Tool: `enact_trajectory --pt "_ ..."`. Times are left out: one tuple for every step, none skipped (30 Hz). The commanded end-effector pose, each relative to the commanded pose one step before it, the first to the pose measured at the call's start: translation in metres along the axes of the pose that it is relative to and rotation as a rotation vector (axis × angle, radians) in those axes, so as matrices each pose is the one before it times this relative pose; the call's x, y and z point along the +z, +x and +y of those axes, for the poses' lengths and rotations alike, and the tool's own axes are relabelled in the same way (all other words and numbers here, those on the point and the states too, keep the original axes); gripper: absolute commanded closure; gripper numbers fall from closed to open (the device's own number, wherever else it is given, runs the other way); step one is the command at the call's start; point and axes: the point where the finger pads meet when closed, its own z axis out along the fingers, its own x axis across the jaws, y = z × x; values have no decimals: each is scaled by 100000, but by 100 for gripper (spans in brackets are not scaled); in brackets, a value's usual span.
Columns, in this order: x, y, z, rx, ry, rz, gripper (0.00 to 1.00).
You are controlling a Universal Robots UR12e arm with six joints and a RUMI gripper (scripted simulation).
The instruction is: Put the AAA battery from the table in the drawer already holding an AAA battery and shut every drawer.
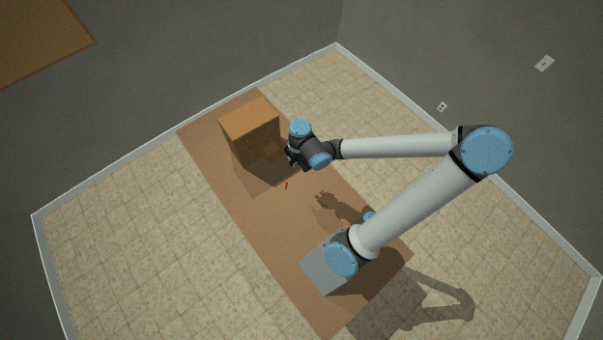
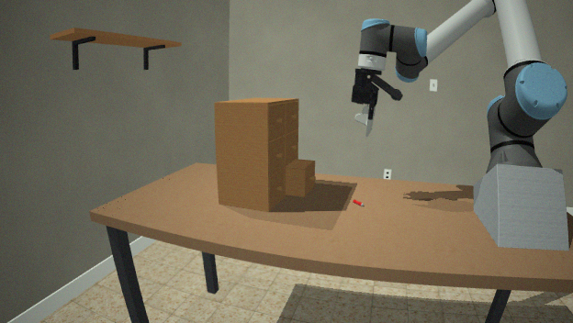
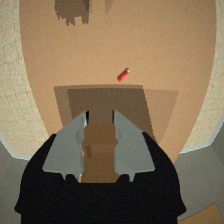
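Observation:
The red AAA battery [image 1: 286, 184] [image 2: 358, 203] [image 3: 123, 75] lies on the table, just outside the chest's shadow. The brown chest [image 1: 248, 118] [image 2: 243, 156] stands upright at the table's far end. One bottom drawer [image 1: 272, 149] [image 2: 296, 180] sticks out, in the column farther from the exterior camera; the other drawers look shut. I cannot see what is in it. My gripper [image 1: 296, 164] [image 2: 364, 125] [image 3: 100, 111] is high above the table, in front of the chest, fingers pointing down. Its jaws stand a little apart with nothing between them.
The grey robot base [image 1: 321, 266] [image 2: 528, 206] stands at the opposite end of the table [image 1: 271, 232] [image 2: 413, 248] from the chest. A wall shelf [image 1: 43, 39] [image 2: 115, 38] hangs beyond the chest. The chest and arm cast shadows on the table.

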Motion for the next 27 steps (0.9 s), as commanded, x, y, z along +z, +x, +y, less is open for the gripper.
enact_trajectory --pt "-338 44 -162 202 4226 87 80" --pt "-70 4 -54 0 764 12 80" --pt "-64 3 -50 0 693 9 80" --pt "-59 2 -47 0 621 4 80" --pt "-53 0 -43 0 551 1 80" --pt "-48 0 -39 0 484 -1 80" --pt "-42 -1 -34 0 419 -3 80" --pt "-36 -1 -30 0 358 -4 80" --pt "-31 -1 -25 0 299 -4 80" --pt "-25 -1 -21 0 245 -4 80" --pt "-20 -1 -17 0 195 -3 80" --pt "-16 -1 -13 0 150 -3 80" --pt "-12 -1 -10 0 110 -2 80" --pt "-8 -1 -7 0 75 -2 80" --pt "0 0 0 0 0 0 80" --pt "0 0 0 0 0 0 80" --pt "-5 0 -4 0 47 -1 80" --pt "-3 0 -2 0 24 -1 80" --pt "-1 0 -1 0 9 0 80" --pt "0 0 0 0 1 0 80" --pt "0 0 0 0 0 0 80" --pt "0 0 0 0 0 0 80" --pt "0 0 0 0 0 0 80" --pt "0 0 0 0 0 0 80" --pt "0 0 0 0 0 0 80" --pt "0 0 0 0 0 0 80" --pt "0 0 0 0 0 0 80"
